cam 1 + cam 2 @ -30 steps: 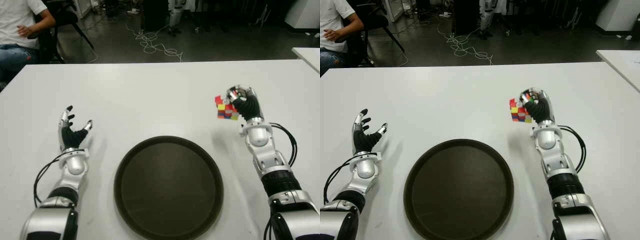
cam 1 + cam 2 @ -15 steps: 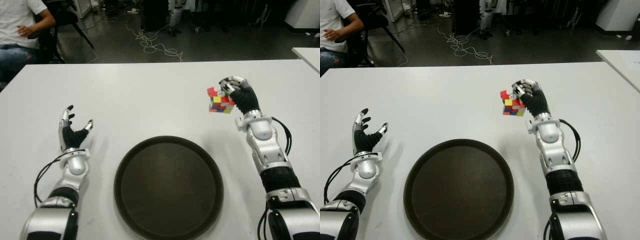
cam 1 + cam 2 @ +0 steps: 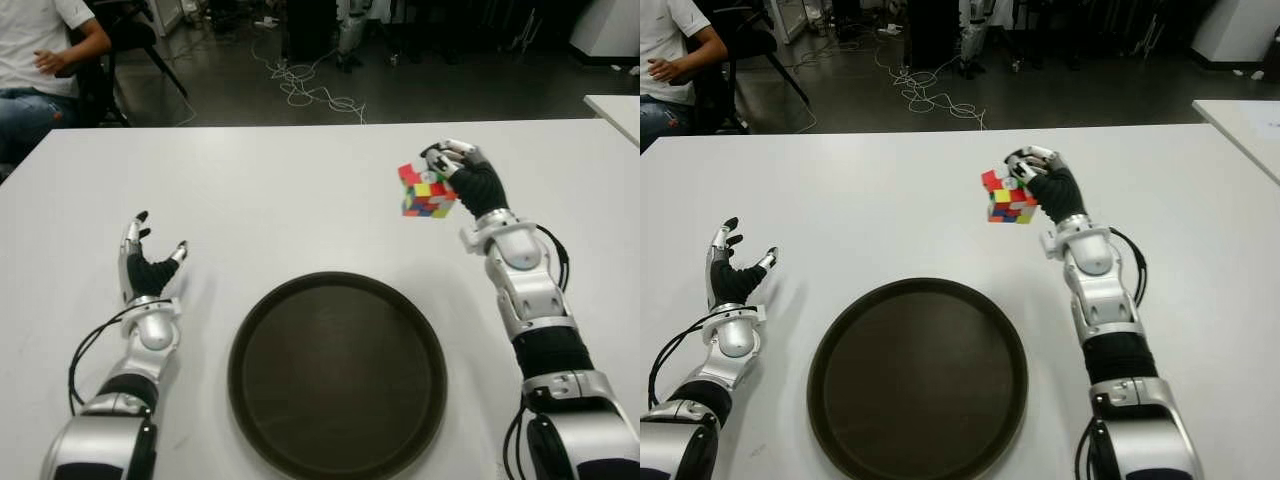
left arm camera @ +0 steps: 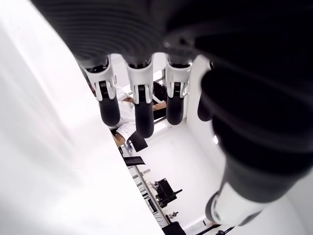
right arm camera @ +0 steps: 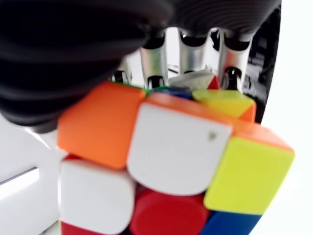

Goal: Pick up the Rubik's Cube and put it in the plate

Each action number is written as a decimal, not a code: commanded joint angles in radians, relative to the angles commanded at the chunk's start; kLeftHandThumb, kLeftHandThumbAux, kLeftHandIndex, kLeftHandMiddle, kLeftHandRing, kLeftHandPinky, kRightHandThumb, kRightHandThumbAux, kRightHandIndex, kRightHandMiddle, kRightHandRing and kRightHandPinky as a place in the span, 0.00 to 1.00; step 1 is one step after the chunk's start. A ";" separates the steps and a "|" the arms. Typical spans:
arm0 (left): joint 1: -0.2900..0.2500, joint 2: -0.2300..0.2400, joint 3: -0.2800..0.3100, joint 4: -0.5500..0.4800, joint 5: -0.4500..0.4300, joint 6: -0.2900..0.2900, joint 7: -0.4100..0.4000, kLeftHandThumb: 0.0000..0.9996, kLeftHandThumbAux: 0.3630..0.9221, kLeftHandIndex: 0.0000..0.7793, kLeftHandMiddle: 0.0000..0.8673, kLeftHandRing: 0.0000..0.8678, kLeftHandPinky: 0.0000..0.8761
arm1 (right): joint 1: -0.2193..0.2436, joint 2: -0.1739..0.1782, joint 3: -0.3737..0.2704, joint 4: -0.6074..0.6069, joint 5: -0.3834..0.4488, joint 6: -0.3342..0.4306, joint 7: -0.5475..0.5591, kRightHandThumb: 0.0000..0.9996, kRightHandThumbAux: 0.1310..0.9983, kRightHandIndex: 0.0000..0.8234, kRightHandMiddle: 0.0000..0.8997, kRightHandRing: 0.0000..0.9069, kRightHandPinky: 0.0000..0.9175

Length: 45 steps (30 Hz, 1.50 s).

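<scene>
**Cube aloft, plate bare**

While gripped in the curled fingers (image 3: 447,156) of the right hand (image 3: 468,180), Rubik's Cube (image 3: 424,191) held tilted above the table (image 3: 300,190), beyond the plate (image 3: 337,375). Left hand (image 3: 146,268) beside the plate's left, fingers spread, holding nothing.

Both arms are cased in glossy silver-grey shells with rounded wrist joints and black ribbed bands at the forearm. The left hand (image 3: 146,268) and right hand (image 3: 470,180) have black rubbery palms and slim silver fingers (image 4: 138,93) tipped with black pads. Thin black cables (image 3: 88,345) loop loosely outside each forearm beside the wrist.
</scene>
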 joint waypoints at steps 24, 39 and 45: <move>0.008 -0.005 0.009 -0.007 -0.017 0.009 -0.013 0.00 0.77 0.16 0.14 0.15 0.14 | 0.048 0.076 0.190 -0.127 -0.078 0.100 0.084 0.71 0.68 0.53 0.89 0.88 0.86; 0.009 -0.002 0.005 -0.010 -0.010 0.010 -0.008 0.00 0.78 0.18 0.16 0.16 0.14 | 0.117 0.086 0.289 -0.240 -0.127 0.109 0.145 0.70 0.68 0.53 0.89 0.89 0.86; 0.009 -0.001 -0.001 -0.012 -0.002 0.003 0.002 0.00 0.75 0.18 0.16 0.18 0.17 | 0.137 0.089 0.299 -0.284 -0.128 0.136 0.156 0.70 0.68 0.53 0.88 0.89 0.85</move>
